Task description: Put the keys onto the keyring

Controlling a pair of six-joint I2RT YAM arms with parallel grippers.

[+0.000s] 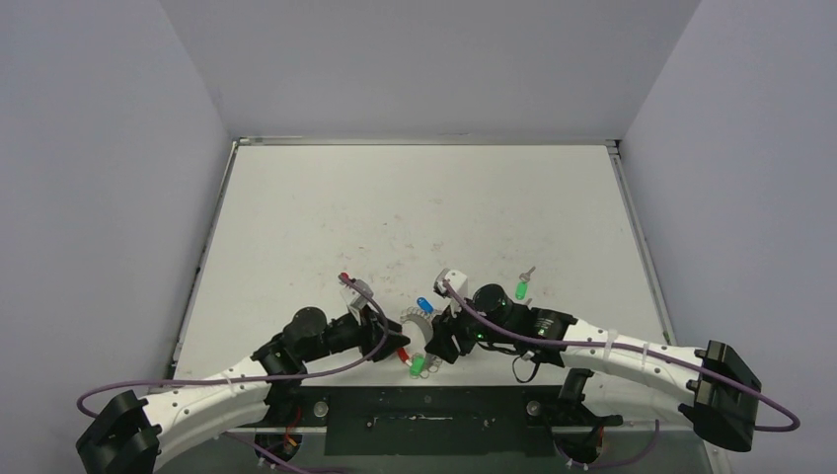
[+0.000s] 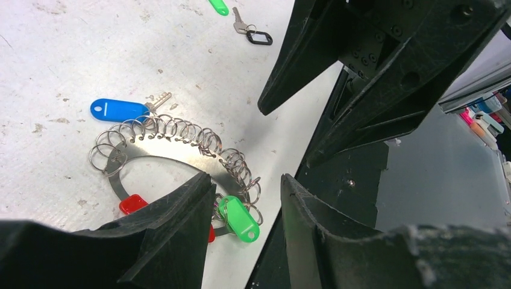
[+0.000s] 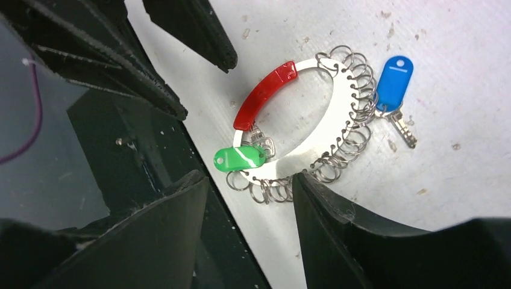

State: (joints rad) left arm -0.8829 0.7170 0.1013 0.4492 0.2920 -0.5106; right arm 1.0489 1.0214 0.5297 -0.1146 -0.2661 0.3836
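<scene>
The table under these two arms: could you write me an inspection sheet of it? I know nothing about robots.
Surface: white table, scuffed and speckled with dirt.
Job's things: keyring with a red section, near the front edge; blue key against its coil; green key lying on it beside the red part; cannot tell if either is threaded; second green key loose farther right.
Also the job's: black key tag joined to a silver key.
Grippers: left gripper and right gripper flank the keyring, jaws apart, holding nothing.
Cables: purple cable along each arm.
Surroundings: plain grey walls on three sides.
</scene>
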